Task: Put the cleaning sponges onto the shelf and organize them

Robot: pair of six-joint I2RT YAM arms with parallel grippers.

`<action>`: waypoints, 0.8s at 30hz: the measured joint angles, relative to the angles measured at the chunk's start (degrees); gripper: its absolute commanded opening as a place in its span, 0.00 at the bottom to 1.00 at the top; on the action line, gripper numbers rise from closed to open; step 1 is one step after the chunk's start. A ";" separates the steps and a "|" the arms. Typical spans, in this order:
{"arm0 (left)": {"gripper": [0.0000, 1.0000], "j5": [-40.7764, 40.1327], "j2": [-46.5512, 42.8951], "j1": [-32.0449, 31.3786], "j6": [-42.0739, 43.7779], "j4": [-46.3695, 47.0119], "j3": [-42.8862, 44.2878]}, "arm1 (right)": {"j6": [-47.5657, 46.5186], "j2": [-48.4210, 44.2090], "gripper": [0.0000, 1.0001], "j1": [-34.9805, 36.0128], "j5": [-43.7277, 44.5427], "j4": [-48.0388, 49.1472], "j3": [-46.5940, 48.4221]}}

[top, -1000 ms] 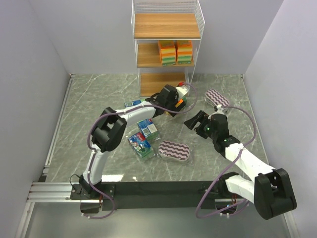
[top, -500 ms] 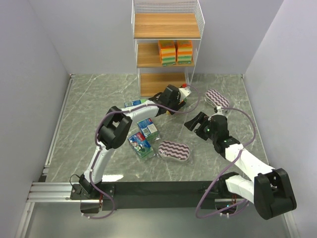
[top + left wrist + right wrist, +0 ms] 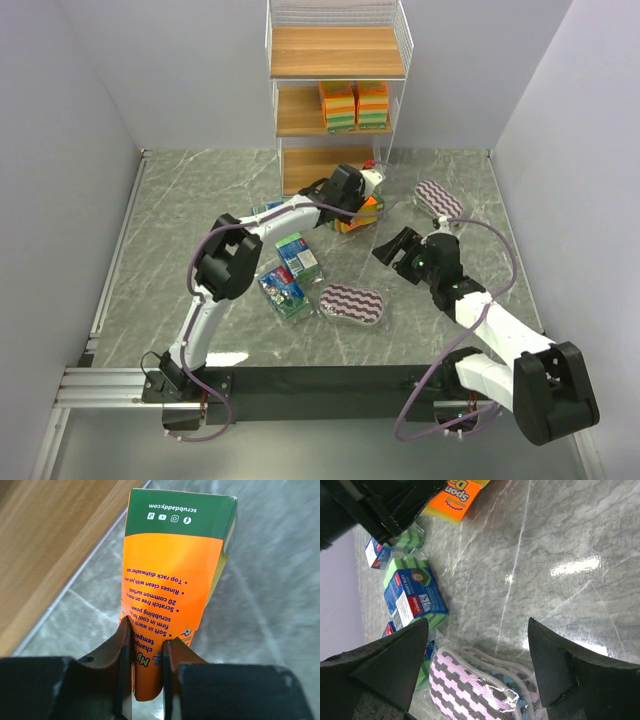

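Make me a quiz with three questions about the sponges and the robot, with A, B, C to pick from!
1. Where on the shelf do the orange stacks sit?
A) top board
B) middle board
C) bottom board

2. How many striped oval pads lie on the table?
A) two
B) four
C) none

3. What is the left hand doing?
A) hanging open over nothing
B) holding a striped pad
C) pinching an orange pack

Answers:
1 B, both stacks stand on the middle board.
2 A, one lies near the arms, the other to the right of the shelf.
3 C, it squeezes the pack from both sides.
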 measured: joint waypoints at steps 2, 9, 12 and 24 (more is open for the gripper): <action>0.06 1.95 -0.17 0.35 -2.93 -1.46 1.25 | -0.04 -0.57 0.87 -0.09 0.02 -0.35 0.00; 0.17 18.43 -3.58 4.87 -19.76 -4.31 1.05 | -0.26 -1.97 0.88 -0.52 0.31 -1.42 0.00; 0.32 28.11 -6.99 9.46 -28.55 1.81 -5.84 | -0.42 -2.40 0.89 -0.57 0.59 -2.23 0.00; 0.74 40.09 -12.48 10.10 -49.29 18.03 -28.83 | -1.29 -3.61 0.90 -0.81 2.19 -4.81 0.00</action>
